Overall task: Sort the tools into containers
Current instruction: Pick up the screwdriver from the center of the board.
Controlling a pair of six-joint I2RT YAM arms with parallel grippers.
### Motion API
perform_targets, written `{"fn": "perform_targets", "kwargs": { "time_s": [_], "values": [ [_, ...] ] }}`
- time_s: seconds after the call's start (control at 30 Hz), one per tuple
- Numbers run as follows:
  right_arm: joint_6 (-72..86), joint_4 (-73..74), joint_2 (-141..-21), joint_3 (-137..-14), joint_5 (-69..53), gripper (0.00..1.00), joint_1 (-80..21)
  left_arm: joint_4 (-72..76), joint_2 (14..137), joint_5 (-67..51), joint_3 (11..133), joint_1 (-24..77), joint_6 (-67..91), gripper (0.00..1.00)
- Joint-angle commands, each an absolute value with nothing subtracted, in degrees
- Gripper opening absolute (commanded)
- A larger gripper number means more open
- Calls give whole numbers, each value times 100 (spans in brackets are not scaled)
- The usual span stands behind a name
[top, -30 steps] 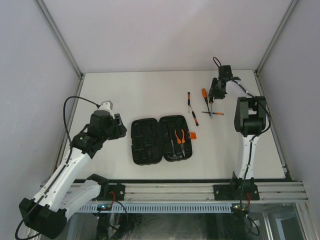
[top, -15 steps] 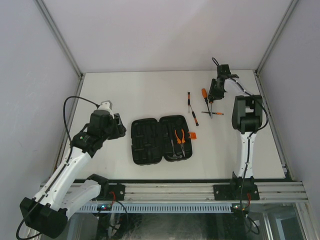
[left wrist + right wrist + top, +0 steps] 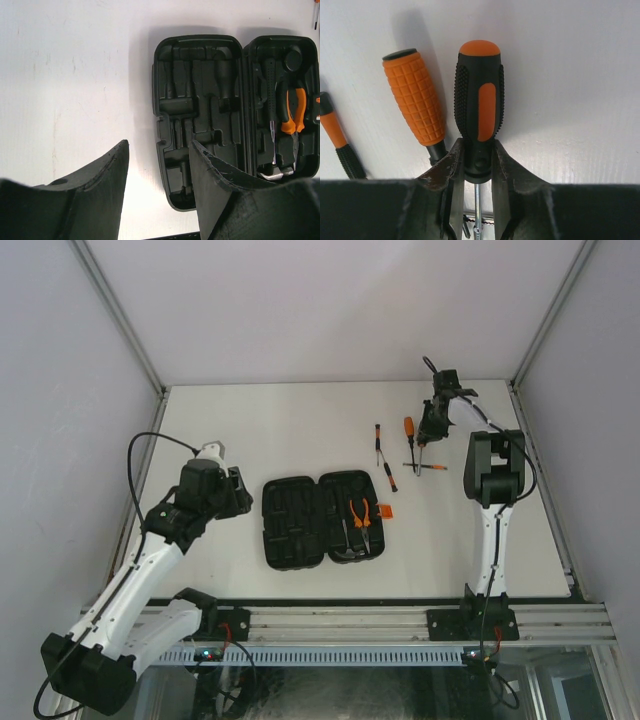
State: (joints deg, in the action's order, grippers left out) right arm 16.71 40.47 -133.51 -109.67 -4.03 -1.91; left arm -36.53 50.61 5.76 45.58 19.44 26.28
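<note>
The black tool case (image 3: 300, 522) lies open in the middle of the table, with orange-handled pliers (image 3: 360, 513) and a black-handled hammer (image 3: 270, 85) in its right half (image 3: 300, 55). My left gripper (image 3: 159, 150) hangs open over the case's left edge, holding nothing. At the far right, my right gripper (image 3: 477, 150) is shut on the neck of a black-and-orange screwdriver (image 3: 479, 95). A tool with a ribbed orange handle (image 3: 415, 97) lies just left of it. Two thin screwdrivers (image 3: 379, 443) (image 3: 389, 476) lie further left on the table.
A small screwdriver (image 3: 428, 467) lies crosswise below the right gripper (image 3: 428, 428). Another orange-and-black handle (image 3: 335, 135) shows at the left edge of the right wrist view. An orange latch (image 3: 388, 510) sticks out at the case's right side. Walls close the table on three sides.
My right gripper has closed its fingers onto the black-and-orange screwdriver's neck. The left arm has stayed where it was.
</note>
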Motion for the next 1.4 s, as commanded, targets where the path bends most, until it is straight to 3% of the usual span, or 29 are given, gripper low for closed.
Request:
{"fn": "perform_targets", "kwargs": {
  "time_s": [0.0, 0.13, 0.37, 0.6, 0.93, 1.13, 1.37],
  "values": [
    [1579, 3731, -12539, -10663, -68, 8, -126, -3457, 5031, 534, 4765, 1880, 2532, 56],
    [1703, 3034, -11767, -10023, 67, 1, -71, -3459, 5011, 558, 4762, 1859, 2531, 55],
    [2046, 2306, -10477, -8996, 5, 0, -7, -3466, 4886, 657, 4746, 1827, 2542, 55],
    [2979, 867, -8899, -7586, -1157, 0, -6, -3498, 4661, 862, 4722, 1806, 2552, 56],
    [3056, -911, -6957, -5629, -974, 0, -1295, -3362, 4324, 860, 4622, 1792, 2574, 56],
    [2273, -1874, -6165, -4660, -688, 0, -2383, -3224, 4239, 706, 4604, 1790, 2550, 57],
    [2706, -1646, -5882, -4354, -336, 0, -3035, -3000, 4081, 307, 4575, 1796, 2420, 57]
  ]
}}
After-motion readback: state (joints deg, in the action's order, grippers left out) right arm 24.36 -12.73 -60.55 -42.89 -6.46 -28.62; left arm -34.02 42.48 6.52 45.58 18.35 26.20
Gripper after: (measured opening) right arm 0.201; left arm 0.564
